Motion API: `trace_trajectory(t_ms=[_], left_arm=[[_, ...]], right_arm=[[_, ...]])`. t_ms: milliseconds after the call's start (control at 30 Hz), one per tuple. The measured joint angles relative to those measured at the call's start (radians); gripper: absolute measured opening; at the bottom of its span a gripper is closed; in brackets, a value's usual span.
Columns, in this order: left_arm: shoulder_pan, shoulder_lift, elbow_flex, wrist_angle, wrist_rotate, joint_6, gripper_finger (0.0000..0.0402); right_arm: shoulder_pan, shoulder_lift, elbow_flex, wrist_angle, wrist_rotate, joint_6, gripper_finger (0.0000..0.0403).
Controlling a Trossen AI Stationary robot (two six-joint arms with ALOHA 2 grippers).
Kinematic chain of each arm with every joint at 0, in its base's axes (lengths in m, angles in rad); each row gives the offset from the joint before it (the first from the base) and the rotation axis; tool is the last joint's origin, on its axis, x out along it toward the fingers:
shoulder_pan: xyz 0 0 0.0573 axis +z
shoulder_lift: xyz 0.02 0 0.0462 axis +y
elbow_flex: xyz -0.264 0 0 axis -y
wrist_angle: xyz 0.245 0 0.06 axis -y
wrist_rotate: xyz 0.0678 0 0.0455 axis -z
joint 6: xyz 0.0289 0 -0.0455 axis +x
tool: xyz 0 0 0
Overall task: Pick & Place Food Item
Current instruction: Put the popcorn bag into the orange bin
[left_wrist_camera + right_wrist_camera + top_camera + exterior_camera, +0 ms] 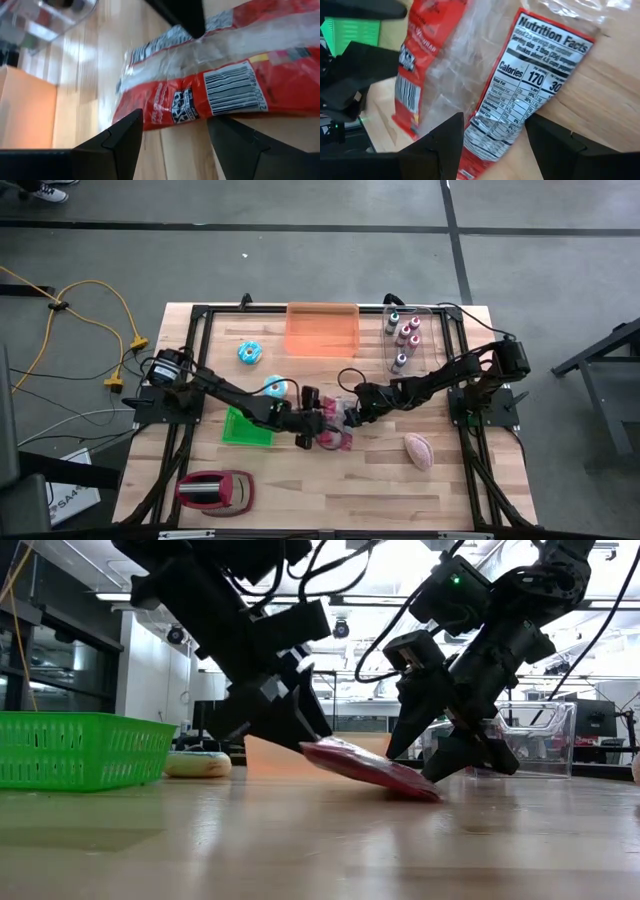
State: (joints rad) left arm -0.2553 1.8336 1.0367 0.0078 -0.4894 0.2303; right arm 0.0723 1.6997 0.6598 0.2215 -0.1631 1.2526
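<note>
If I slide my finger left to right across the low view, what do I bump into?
Green basket → donut → left gripper → red snack bag → right gripper → clear bin.
</note>
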Motion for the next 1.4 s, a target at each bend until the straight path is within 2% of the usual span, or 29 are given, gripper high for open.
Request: trace_trajectory(t_ms=[500, 667, 900, 1333, 1400], left_arm=[[-0.011, 0.000, 0.000, 0.068, 0.003, 0.123, 0.0213], [-0.011, 0.000, 0.000, 0.078, 0.013, 0.164, 0.0199], [-0.011, 0.000, 0.001, 0.078, 0.031, 0.208, 0.0144], [-0.017, 0.000, 0.001, 0.097, 0.024, 0.246, 0.0014], [-0.022, 0.000, 0.001, 0.104, 0.021, 0.256, 0.0005]], right_arm=[[0.014, 0.000, -0.001, 0.024, -0.001, -0.009, 0.0204], [0.014, 0.001, -0.002, 0.036, -0.007, -0.014, 0.0204], [0.014, 0.001, -0.002, 0.043, -0.020, -0.015, 0.0204], [0.031, 0.001, -0.002, 0.055, -0.025, -0.020, 0.0204], [0.038, 0.001, -0.002, 0.063, -0.027, -0.024, 0.0204]])
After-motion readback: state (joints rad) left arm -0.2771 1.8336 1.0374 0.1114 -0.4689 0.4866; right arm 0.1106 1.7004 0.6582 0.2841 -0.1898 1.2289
